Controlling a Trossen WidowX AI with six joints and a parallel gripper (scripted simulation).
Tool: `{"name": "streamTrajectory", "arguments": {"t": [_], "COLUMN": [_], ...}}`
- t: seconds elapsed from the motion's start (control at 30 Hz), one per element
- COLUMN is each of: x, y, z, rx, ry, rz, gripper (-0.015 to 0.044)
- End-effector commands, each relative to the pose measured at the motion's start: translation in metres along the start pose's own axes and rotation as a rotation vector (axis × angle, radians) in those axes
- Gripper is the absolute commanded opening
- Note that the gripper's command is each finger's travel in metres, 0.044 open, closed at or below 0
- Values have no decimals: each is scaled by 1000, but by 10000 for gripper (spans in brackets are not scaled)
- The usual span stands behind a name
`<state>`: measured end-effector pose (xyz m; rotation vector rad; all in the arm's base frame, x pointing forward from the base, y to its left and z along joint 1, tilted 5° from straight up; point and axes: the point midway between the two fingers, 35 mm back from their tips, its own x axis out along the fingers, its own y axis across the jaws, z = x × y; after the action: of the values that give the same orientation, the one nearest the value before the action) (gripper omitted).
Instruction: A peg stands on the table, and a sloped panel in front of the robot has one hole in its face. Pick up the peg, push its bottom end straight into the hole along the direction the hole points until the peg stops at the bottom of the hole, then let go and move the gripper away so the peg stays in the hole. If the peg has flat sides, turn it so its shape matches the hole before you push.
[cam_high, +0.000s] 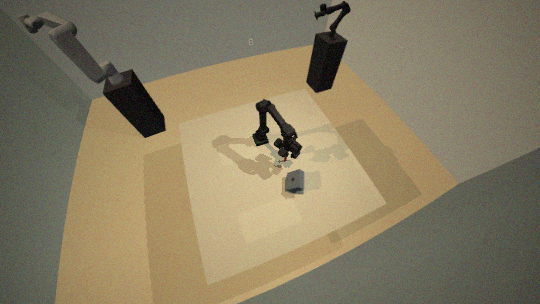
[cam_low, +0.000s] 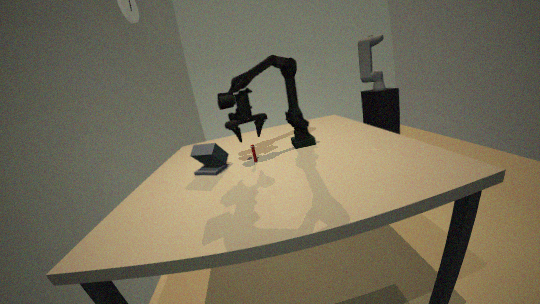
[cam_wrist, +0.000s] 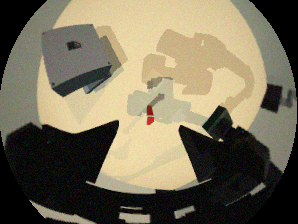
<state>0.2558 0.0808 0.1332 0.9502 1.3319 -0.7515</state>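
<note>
A thin red peg (cam_high: 285, 159) (cam_low: 254, 153) (cam_wrist: 150, 116) stands upright on the table, with a pale band showing in the wrist view. My gripper (cam_low: 250, 139) (cam_wrist: 149, 125) is open and empty, pointing down. Its fingertips are a little above the peg's top, and in the wrist view the peg shows between them. The grey sloped panel block (cam_high: 300, 185) (cam_low: 214, 155) (cam_wrist: 60, 60) stands apart from the peg, at upper left in the wrist view. Its face has one small dark hole (cam_high: 293, 179) (cam_wrist: 74, 45) that looks angular; its exact shape is too small to tell.
My arm's base (cam_high: 260, 138) (cam_low: 303, 140) stands on the table (cam_low: 380, 185) behind the peg. A grey arm on a black pedestal (cam_high: 134, 104) (cam_low: 381, 110) and a dark arm on another pedestal (cam_high: 326, 62) stand off the table. Arm shadows lie around the peg.
</note>
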Motion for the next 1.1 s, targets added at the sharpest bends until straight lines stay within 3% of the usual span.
{"name": "streamTrajectory", "arguments": {"t": [0.0, 1.07], "x": [5, 53], "y": [0, -1], "z": [-5, -5], "rx": [-21, -21], "ry": [-9, -8], "rz": [-24, -24], "gripper": [440, 440]}}
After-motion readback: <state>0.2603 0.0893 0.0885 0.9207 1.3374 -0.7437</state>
